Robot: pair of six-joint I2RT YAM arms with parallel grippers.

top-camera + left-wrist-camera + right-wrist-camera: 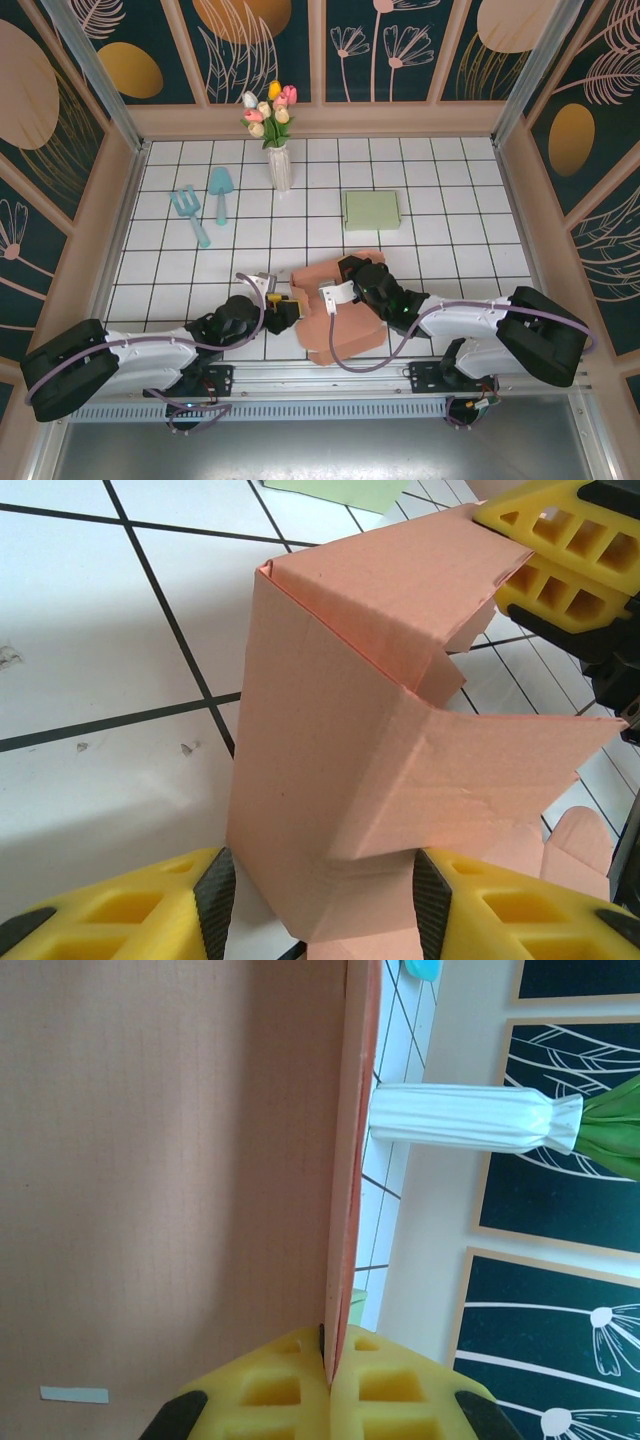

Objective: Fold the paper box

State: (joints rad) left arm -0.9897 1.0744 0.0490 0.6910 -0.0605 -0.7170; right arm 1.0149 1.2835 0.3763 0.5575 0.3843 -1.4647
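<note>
I have the paper box [340, 320] lying on the tiled table [450, 180], well to the near side of the white vase [279, 165] and a little right of it. My right gripper [335, 293] is clenched on the box. In the right wrist view its yellow fingers [270, 1395] meet on the thin edge of one cardboard panel [170, 1160], with the vase [470, 1120] visible beyond that edge.

My left gripper [290, 300] sits at the box's left end, on the same near side of the vase. From the left wrist view the box [330, 760] stands between the two yellow fingers [150, 920], one at each side of its lower part. I cannot tell whether they press on it or merely flank it. A folded flap [400, 580] reaches to the right gripper's finger [570, 550].

The vase holds a bunch of tulips [270, 108].

A small pale strip [74, 1394] sits on the cardboard; I can read nothing on it.
</note>
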